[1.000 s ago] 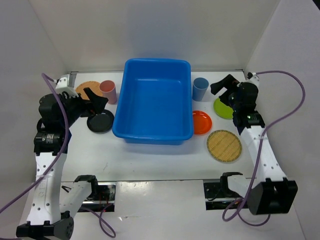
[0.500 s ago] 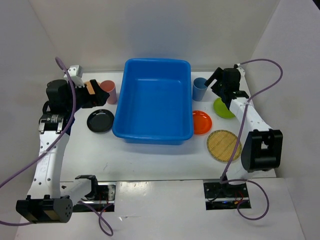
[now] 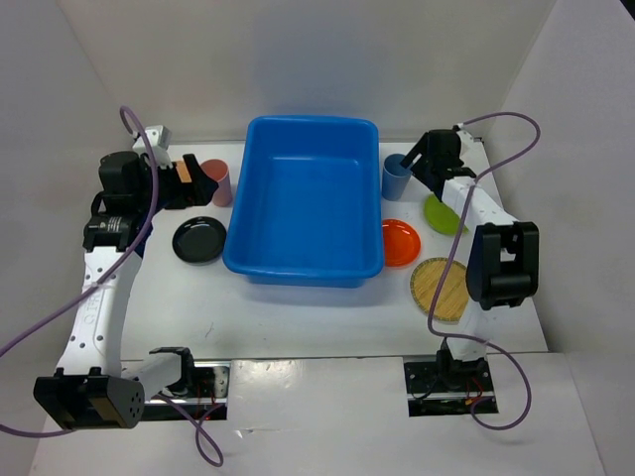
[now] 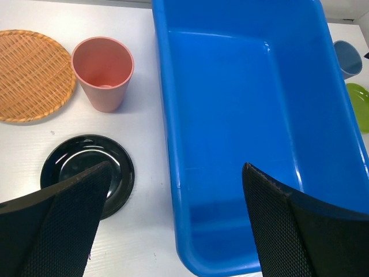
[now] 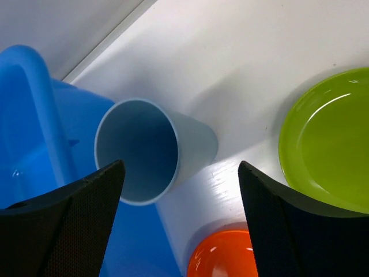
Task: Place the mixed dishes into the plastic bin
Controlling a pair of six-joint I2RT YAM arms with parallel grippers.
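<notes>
Hovering on the left, my left gripper [image 4: 176, 166] is spread wide above the black plate [image 4: 86, 167] and the plastic bin's [image 4: 242, 115] left wall. The pink cup [image 4: 104, 72] stands on the worktop [image 4: 141, 115] just beside the bin. My right gripper [image 5: 181, 166], likewise spread, hangs over the blue cup [image 5: 138, 150].

The big blue bin [image 3: 303, 198] sits open side up in the middle of the counter [image 3: 298, 312]. Left of it stand a pink cup [image 4: 102, 72], a shiny black plate [image 4: 86, 170] and a tan woven plate [image 4: 31, 75]. On the right are a blue cup [image 5: 144, 151], upright just beside the bin, a green plate [image 5: 328, 150], an orange plate [image 3: 400, 242] and another woven plate [image 3: 439, 284], nearest.
</notes>
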